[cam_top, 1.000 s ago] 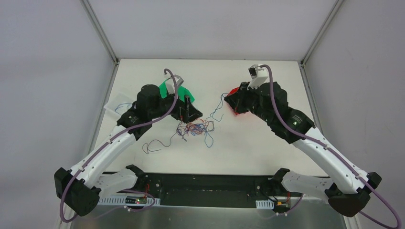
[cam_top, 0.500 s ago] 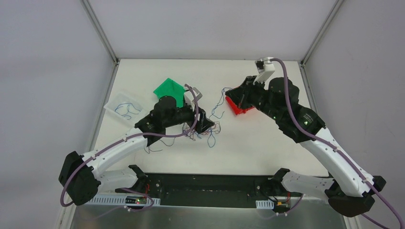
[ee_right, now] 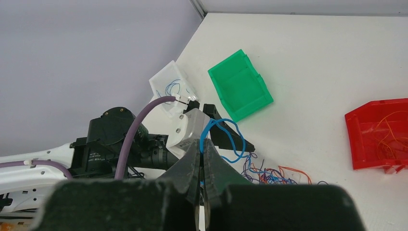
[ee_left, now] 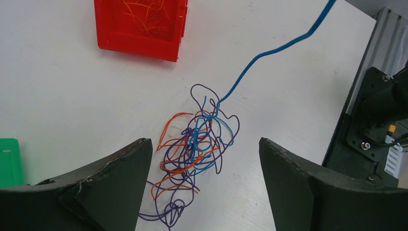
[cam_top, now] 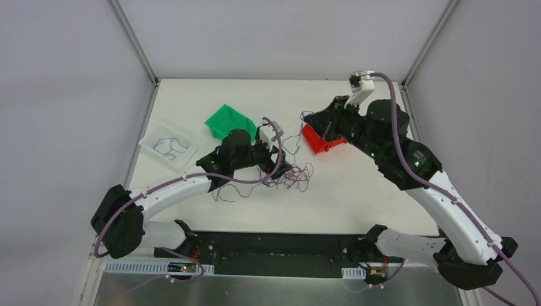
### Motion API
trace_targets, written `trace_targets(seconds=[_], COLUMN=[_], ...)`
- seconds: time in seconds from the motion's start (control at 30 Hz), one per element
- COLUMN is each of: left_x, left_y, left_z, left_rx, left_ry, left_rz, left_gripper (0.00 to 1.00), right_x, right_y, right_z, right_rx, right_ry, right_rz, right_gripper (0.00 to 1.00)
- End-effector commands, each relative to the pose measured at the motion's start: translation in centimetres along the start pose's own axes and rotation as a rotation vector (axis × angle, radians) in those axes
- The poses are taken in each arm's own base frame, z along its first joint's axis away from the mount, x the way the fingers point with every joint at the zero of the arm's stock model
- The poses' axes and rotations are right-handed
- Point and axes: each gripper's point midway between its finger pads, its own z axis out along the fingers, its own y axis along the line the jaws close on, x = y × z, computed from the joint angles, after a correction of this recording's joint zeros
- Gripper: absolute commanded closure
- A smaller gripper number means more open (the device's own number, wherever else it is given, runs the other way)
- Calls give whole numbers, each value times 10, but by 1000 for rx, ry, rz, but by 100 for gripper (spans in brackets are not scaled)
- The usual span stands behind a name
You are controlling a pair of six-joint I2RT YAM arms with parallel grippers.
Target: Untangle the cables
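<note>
Left gripper (ee_left: 203,141): gaping wide, low over the cables (ee_left: 192,154), tangle lying between the fingers on the table (ee_left: 72,86). Right gripper (ee_right: 202,147): pinched tight on one blue cable (ee_right: 226,139), strand running up from the tangle. Left arm stretched low toward centre; right arm raised, wrist above the red bin (ee_left: 139,24). Two arms; three containers, namely red bin, green bin (ee_right: 240,84), clear tray (cam_top: 167,145); one tangle.

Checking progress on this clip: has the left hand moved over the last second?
Yes. The left hand has moved right, away from the green plastic bin, toward the near edge.
</note>
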Motion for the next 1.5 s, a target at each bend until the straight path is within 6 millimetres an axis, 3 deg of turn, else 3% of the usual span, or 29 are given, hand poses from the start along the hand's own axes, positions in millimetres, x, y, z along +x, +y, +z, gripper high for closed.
trace_targets(seconds=[0.0, 0.2, 0.37, 0.43, 0.5, 0.53, 0.67, 0.83, 0.93, 1.07, 1.1, 1.17, 1.2, 1.23, 1.3, 1.47], left_x=[-39, -35, -11, -8, -8, -12, -32, -58, -66, -74, -77, -82, -85, -89, -92, -96], left_y=[-3, -9, -3, 0, 0, -1, -4, -8, -5, 3, 3, -1, -6, -10, -18, -29], left_z=[10, 30, 51, 55, 55, 53, 36, 16, 9, 5, 5, 5, 4, 3, 0, -16], left_rx=[6, 65, 60, 41, 32, 32, 9, -15, -51, -93, -90, -65, -35, -5, 47, 103], left_ry=[-108, -108, -67, -69, -65, -68, -65, 19, 38, 25, 18, 11, 5, -2, -10, -46], left_rz=[63, 55, 18, -14, -46, -56, -70, -59, -46, -12, -1, 29, 49, 78, 134, 217], left_gripper=[17, 18, 32, 54, 88, 100, 100, 100, 100, 100, 100, 100, 100, 100, 100, 100], right_x=[-21, -23, -25, -25, -24, -23, -7, 52, 90, 126, 132, 144, 149, 151, 150, 138], right_y=[12, 12, 10, 8, 3, -1, -29, -62, -48, -14, -7, 5, 6, 2, -13, -55], right_z=[-8, -10, -13, -14, -16, -17, -18, -5, -3, -15, -18, -25, -27, -24, -19, -10], right_rx=[-38, -38, -31, -22, -4, 10, 105, 168, 29, -223, -276, -364, -377, -355, -271, -59], right_ry=[-49, -55, -59, -64, -72, -74, -70, 51, 153, 271, 300, 365, 390, 394, 368, 217], right_rz=[9, 18, 26, 29, 27, 23, 2, -3, 7, 34, 38, 37, 37, 32, 16, -9], right_gripper=[100, 100, 100, 100, 100, 100, 100, 100, 100, 99, 93, 65, 48, 38, 31, 30])
